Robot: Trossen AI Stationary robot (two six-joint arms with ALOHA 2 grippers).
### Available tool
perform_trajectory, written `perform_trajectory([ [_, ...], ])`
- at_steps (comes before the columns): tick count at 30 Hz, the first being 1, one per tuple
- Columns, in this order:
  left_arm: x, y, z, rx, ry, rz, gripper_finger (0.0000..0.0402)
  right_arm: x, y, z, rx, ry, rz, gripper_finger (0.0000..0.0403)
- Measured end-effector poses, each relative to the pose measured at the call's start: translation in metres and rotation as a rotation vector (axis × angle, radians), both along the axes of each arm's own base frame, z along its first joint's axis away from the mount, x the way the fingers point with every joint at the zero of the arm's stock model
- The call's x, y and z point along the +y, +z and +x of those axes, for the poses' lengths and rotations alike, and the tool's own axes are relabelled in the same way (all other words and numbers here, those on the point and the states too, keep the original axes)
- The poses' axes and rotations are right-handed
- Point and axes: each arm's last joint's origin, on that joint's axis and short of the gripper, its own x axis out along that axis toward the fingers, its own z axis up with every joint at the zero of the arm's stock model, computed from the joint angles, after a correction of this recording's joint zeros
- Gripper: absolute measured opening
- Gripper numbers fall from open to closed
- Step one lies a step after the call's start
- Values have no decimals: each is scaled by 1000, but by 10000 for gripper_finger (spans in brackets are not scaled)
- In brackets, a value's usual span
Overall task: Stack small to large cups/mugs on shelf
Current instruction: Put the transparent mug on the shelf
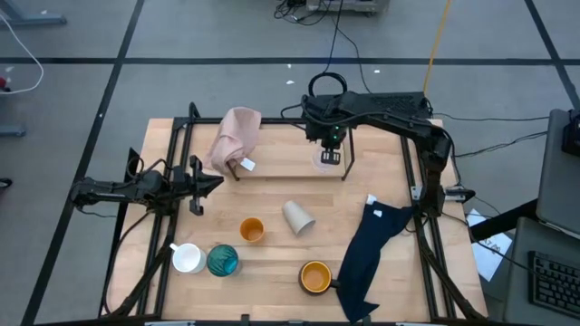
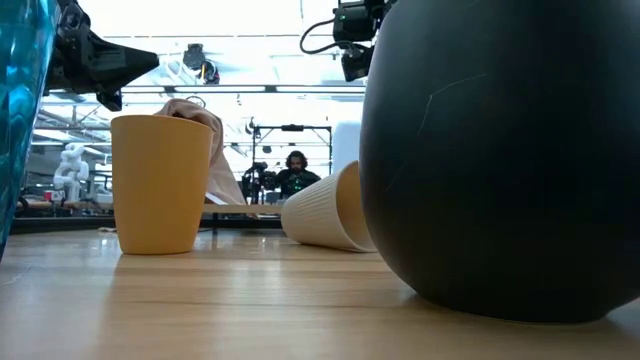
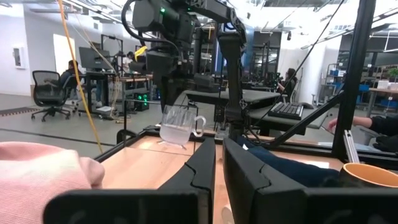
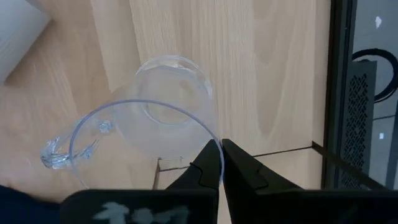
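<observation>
The tiny clear cup [image 4: 161, 124] has a handle and sits tilted over the right end of the black rod shelf [image 1: 345, 168]. My right gripper [image 1: 331, 158] stands above it, shut on it. The cup also shows in the left wrist view [image 3: 179, 126]. On the table's near half the white mug [image 1: 188, 259], teal glass [image 1: 223, 261], small orange cup [image 1: 251, 230] and orange-yellow mug [image 1: 315, 277] stand upright. The beige cup [image 1: 299, 217] lies on its side. My left gripper [image 1: 214, 181] is shut and empty left of the shelf. My right gripper pinches the clear cup's rim [image 4: 210, 138] between its two fingers, on the side away from the handle [image 4: 57, 153]. The fingers come from above, pointing down. The cup hangs tilted below them; whether its base touches the shelf I cannot tell.
A pink cloth [image 1: 236, 136] is draped over the shelf's left end. A navy cloth [image 1: 372, 254] lies on the table's right near part. Black frame rails run along the table's left and right edges. Bare wood shows between the shelf and the cups.
</observation>
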Motion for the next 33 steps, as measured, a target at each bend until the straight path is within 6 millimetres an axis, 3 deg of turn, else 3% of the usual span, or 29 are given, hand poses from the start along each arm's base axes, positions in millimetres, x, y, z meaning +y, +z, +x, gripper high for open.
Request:
perform_trajectory([
  [21,0,0,0,1,1,4,33,-6,1,5,-57,65,-43,0],
  [33,0,0,0,1,1,3,33,-3,-33,3,15,62,2,0],
])
